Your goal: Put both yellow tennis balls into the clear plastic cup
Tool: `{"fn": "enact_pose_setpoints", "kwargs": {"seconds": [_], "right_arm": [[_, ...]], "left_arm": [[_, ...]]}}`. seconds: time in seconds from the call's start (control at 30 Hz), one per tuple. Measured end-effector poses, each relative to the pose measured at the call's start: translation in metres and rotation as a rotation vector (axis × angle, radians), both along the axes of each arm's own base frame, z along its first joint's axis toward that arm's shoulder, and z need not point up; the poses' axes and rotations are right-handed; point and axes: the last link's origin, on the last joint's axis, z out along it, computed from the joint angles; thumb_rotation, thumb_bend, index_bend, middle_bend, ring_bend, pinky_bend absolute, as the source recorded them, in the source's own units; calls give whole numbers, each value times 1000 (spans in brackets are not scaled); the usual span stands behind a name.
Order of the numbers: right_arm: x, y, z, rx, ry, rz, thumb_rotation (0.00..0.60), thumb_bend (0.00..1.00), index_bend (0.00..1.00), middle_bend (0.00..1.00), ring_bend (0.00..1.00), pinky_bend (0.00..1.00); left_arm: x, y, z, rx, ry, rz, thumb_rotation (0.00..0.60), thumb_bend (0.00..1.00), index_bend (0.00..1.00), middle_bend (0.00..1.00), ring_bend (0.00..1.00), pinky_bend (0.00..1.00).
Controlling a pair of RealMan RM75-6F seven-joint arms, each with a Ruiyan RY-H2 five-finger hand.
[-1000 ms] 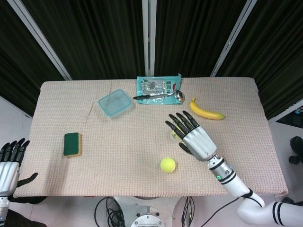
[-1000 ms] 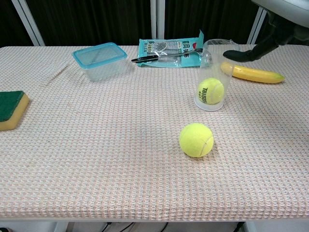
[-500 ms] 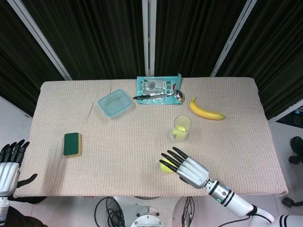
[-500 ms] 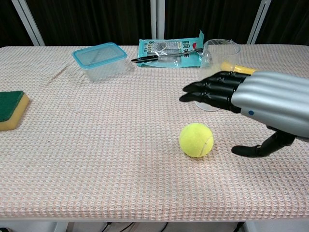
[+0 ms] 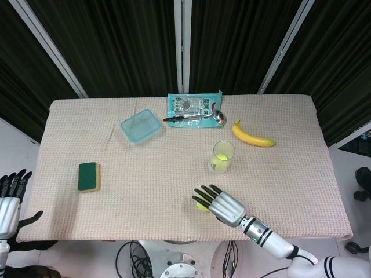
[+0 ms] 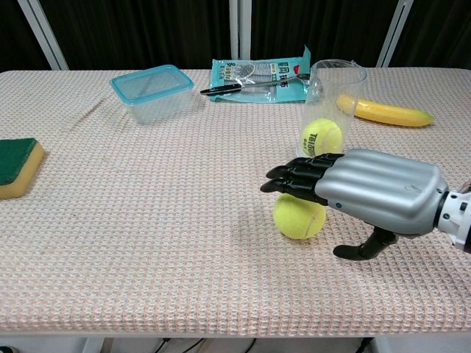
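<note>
The clear plastic cup [image 5: 222, 155] [image 6: 332, 103] stands upright right of the table's middle, with one yellow tennis ball [image 6: 321, 137] inside it at the bottom. The second tennis ball [image 6: 297, 219] [image 5: 200, 205] lies loose on the cloth in front of the cup. My right hand [image 6: 368, 195] [image 5: 220, 204] hovers palm down over this ball. Its fingers [image 6: 294, 180] stretch across the ball's top and the thumb hangs down to the right; it holds nothing. My left hand [image 5: 8, 200] is beyond the table's front left corner, fingers apart and empty.
A lidded blue container [image 5: 140, 125], a teal packet with a spoon [image 5: 194, 106] and a banana [image 5: 253, 135] lie along the back half of the table. A green and yellow sponge [image 5: 88, 176] sits at the left. The table's front edge is just in front of my right hand.
My right hand left the cup, came to the front of the table and dropped lower, its fingers now reaching over the loose ball. Cup, balls and left hand stayed put.
</note>
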Motion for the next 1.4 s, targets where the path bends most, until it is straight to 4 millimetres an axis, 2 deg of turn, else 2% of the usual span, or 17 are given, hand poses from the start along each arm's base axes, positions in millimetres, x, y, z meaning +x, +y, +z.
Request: {"fn": "enact_pose_setpoints", "kwargs": {"seconds": [0.07, 0.23, 0.3, 0.4, 0.5, 0.63, 0.73, 0.87, 1.0, 1.17, 1.4], "right_arm": [[2, -2, -5, -18, -2, 7, 600, 192, 117, 152, 78, 318], [2, -5, -15, -27, 6, 9, 600, 219, 309, 304, 289, 477], [4, -5, -18, -26, 11, 18, 600, 234, 416, 399, 373, 552], [6, -5, -19, -42, -3, 39, 600, 252, 587, 540, 448, 622], [9, -6, -16, -70, -44, 59, 600, 282, 673, 608, 496, 654], [17, -10, -4, -117, -131, 91, 600, 289, 700, 628, 508, 666], [27, -17, 16, -179, -215, 115, 600, 285, 705, 631, 508, 666], [47, -33, 52, -284, -337, 124, 600, 259, 708, 632, 508, 663], [52, -55, 77, -388, -371, 101, 600, 232, 726, 641, 508, 638], [38, -79, 92, -481, -365, 12, 600, 240, 733, 643, 508, 629], [7, -103, 92, -508, -336, -111, 600, 231, 726, 636, 505, 588]], "left_arm": [[0, 1, 0, 2, 2, 3, 600, 0, 36, 0, 0, 0], [-2, 2, -1, 2, 0, 10, 600, 0, 36, 0, 0, 0], [-2, 2, -1, 3, 0, 14, 600, 0, 36, 0, 0, 0], [-4, 0, 0, 7, -5, 18, 600, 0, 36, 0, 0, 0], [-4, -1, 1, 7, -9, 18, 600, 0, 36, 0, 0, 0], [-3, -1, 1, 2, -14, 8, 600, 0, 36, 0, 0, 0], [-3, -1, 1, -1, -13, -1, 600, 0, 36, 0, 0, 0], [-2, -1, -1, -7, 1, -5, 600, 0, 36, 0, 0, 0], [-1, -2, -3, -13, 4, -14, 600, 0, 36, 0, 0, 0], [-3, -2, -3, -15, 3, -10, 600, 0, 36, 0, 0, 0], [-2, 1, -3, -13, 5, -22, 600, 0, 29, 0, 0, 0]]}}
